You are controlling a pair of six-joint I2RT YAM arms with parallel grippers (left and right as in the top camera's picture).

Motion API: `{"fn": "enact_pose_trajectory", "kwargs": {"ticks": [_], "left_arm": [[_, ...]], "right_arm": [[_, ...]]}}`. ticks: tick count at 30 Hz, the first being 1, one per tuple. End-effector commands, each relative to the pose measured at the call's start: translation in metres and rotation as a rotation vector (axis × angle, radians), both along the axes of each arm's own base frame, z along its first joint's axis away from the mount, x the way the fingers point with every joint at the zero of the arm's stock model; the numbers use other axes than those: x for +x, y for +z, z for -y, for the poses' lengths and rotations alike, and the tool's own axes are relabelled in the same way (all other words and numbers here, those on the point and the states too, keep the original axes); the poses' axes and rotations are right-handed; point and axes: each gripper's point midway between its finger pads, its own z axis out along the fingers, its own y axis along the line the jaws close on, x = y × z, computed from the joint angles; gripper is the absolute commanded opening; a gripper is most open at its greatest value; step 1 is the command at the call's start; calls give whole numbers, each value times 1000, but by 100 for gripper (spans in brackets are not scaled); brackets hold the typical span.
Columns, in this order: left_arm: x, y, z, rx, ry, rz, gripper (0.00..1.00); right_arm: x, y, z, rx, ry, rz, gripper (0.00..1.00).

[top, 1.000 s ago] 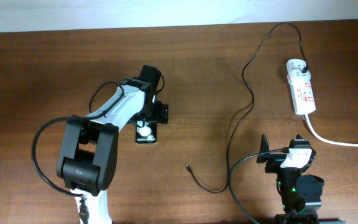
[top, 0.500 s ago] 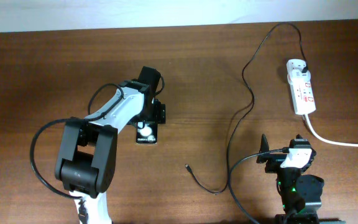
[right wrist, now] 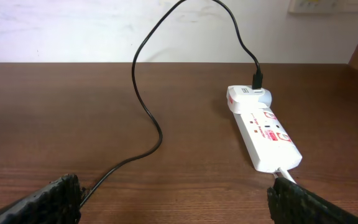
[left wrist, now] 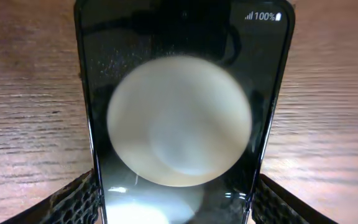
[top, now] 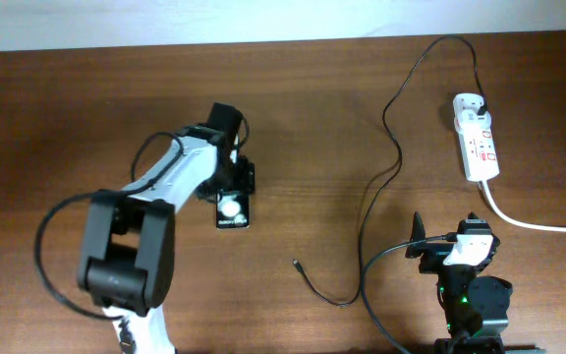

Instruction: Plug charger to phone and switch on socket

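The black phone (top: pixel 232 209) lies on the table left of centre, its screen showing a round glare spot. It fills the left wrist view (left wrist: pixel 179 124), with "100%" at its far end. My left gripper (top: pixel 234 187) sits over its middle, one finger against each long side (left wrist: pixel 176 202). The charger's thin black cable (top: pixel 381 187) runs from a loose plug tip (top: pixel 296 264) up to its adapter (top: pixel 481 102) in the socket (top: pixel 480 147), a white power strip at the right. My right gripper (top: pixel 450 238) is open and empty (right wrist: pixel 173 202), near the strip (right wrist: pixel 266 130) and the cable (right wrist: pixel 148 118).
The strip's thick white cord (top: pixel 538 224) runs off the right edge, close to the right gripper. The cable loops on the table between the two arms. A pale wall borders the table's far edge.
My left arm has swung a little to the left and its wrist has come square over the phone. The phone, the cable and the right arm have not moved.
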Motion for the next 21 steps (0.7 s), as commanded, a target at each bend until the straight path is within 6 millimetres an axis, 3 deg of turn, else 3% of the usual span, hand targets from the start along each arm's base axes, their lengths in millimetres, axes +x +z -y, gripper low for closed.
{"fn": "enact_pose_trajectory", "kwargs": {"ticks": [1, 10, 21], "left_arm": [[13, 55, 18, -289, -2, 83, 66], [16, 88, 38, -638, -128, 112, 67], [20, 84, 38, -624, -178, 150, 68]], "right_arm": [[0, -5, -3, 5, 13, -15, 98], [0, -5, -3, 5, 13, -15, 98], [0, -5, -3, 5, 13, -15, 99]]}}
